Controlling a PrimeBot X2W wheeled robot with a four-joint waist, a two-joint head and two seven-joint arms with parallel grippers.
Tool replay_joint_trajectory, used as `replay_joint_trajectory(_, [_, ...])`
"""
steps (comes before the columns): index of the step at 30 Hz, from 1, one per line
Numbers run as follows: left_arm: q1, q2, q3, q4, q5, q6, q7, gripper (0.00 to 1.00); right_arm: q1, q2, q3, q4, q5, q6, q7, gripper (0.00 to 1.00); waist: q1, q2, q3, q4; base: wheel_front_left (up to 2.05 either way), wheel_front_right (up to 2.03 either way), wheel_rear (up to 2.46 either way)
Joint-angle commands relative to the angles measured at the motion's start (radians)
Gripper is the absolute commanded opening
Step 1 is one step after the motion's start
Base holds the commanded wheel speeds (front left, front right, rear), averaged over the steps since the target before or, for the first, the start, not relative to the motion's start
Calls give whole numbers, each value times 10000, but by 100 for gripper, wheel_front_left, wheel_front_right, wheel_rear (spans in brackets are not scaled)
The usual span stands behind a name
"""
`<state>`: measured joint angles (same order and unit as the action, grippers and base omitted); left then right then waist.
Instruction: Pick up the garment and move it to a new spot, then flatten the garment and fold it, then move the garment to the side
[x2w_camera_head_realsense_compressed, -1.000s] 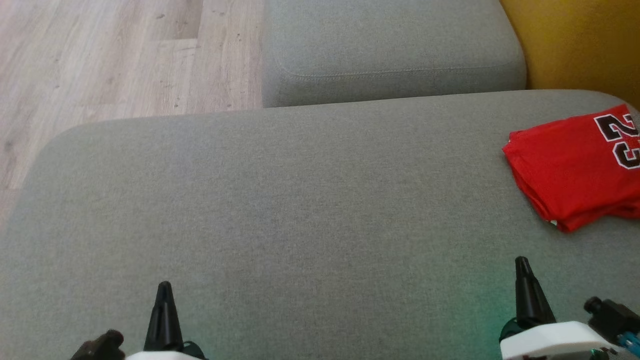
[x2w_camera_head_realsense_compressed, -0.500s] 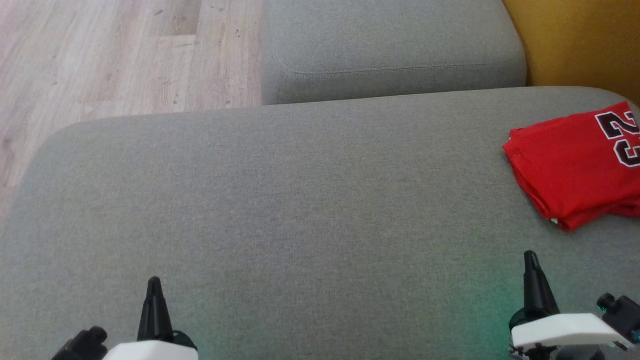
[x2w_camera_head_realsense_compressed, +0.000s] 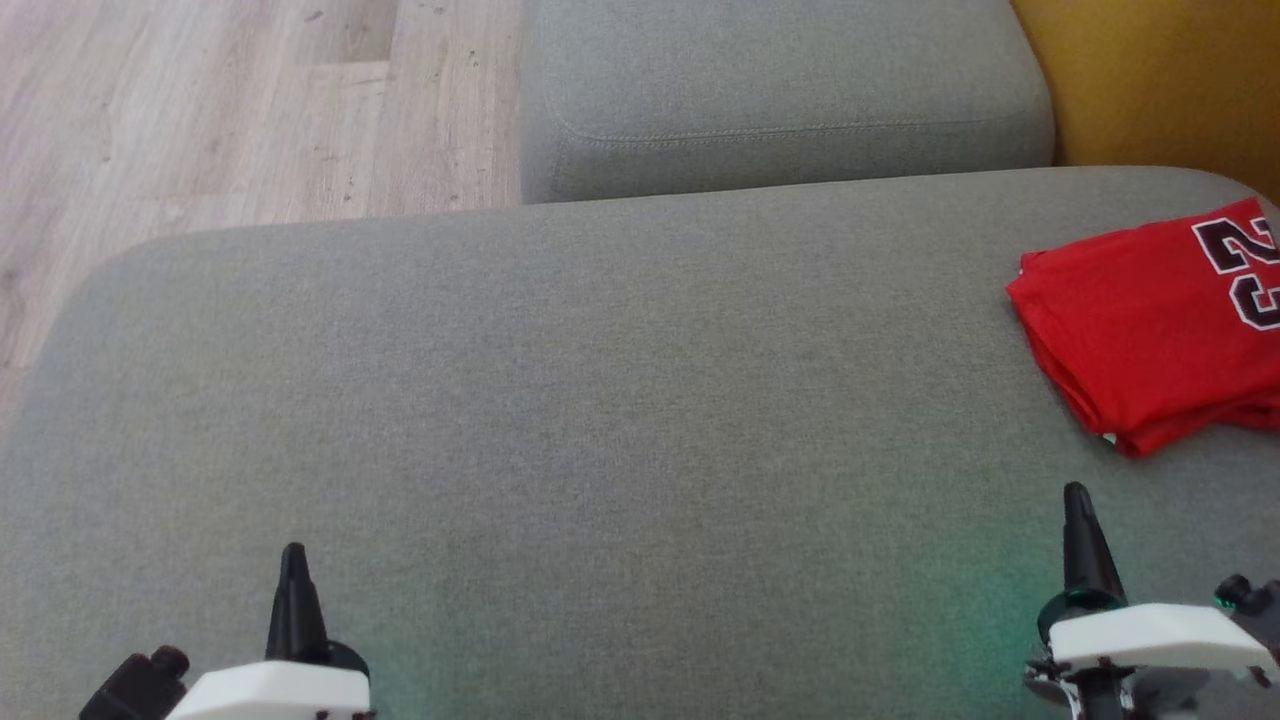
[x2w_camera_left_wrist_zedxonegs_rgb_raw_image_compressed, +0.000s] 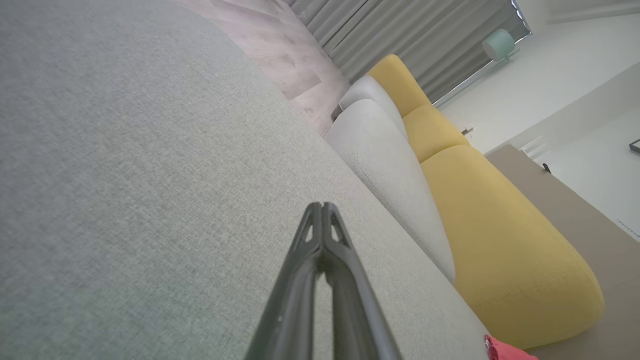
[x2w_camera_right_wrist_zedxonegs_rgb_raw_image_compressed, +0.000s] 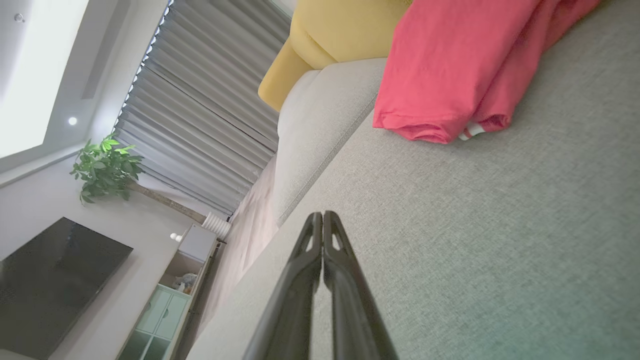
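Red jersey (x2w_camera_head_realsense_compressed: 1150, 330), folded into a compact stack with black-and-white numerals uppermost, at three o'clock of the head view, flat on the grey seat cushion (x2w_camera_head_realsense_compressed: 600, 400) and close to its right border. At seven o'clock, left gripper (x2w_camera_head_realsense_compressed: 293, 560); at five o'clock, right gripper (x2w_camera_head_realsense_compressed: 1075, 500). Both with fingers pressed together, pinching nothing, tips off the fabric. Right one near the stack's closest corner, though apart from it.

Step in hand, by judgement: the last one, with the jersey set aside and only the retreat of the arms outstanding. To do it well: keep the fingers closed, lift before pulling back toward six o'clock, and stay off the layered edge at four o'clock, marked by a strip of white trim (x2w_camera_right_wrist_zedxonegs_rgb_raw_image_compressed: 470, 131), for fear of snagging a layer and undoing the fold. Far edge of the stack cut off by the frame, so full support on the cushion not verifiable.

Surface: woven grey upholstery, smooth and unwrinkled, probably soft and slightly grippy. Second cushion (x2w_camera_head_realsense_compressed: 780, 90) in the same grey at twelve o'clock, yellow cushion (x2w_camera_head_realsense_compressed: 1150, 80) at one o'clock, pale wood floor (x2w_camera_head_realsense_compressed: 200, 100) at eleven o'clock. In the right wrist view: pleated grey curtains (x2w_camera_right_wrist_zedxonegs_rgb_raw_image_compressed: 200, 115) at eleven o'clock, potted plant (x2w_camera_right_wrist_zedxonegs_rgb_raw_image_compressed: 102, 165) at nine, dark television (x2w_camera_right_wrist_zedxonegs_rgb_raw_image_compressed: 50, 280) at eight, pale green cabinet (x2w_camera_right_wrist_zedxonegs_rgb_raw_image_compressed: 170, 300) at seven.
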<state>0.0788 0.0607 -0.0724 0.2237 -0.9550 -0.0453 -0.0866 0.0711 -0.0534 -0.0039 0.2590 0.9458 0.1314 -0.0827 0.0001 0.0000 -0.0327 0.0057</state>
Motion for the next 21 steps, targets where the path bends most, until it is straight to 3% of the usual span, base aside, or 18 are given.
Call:
replay_joint_trajectory(1, [-574,151,294,-250,-316,-120,96,0,-583,-201,47,-302,349,-4,69,0,-1,0,9,-2,0,0,0])
replay_joint_trajectory(21, [-1029,155,727,-89,-2671,-385,675,0,-1006,-217,-228,-252,2729,-5,640,0,-1,0,135,-22,0,0,0])
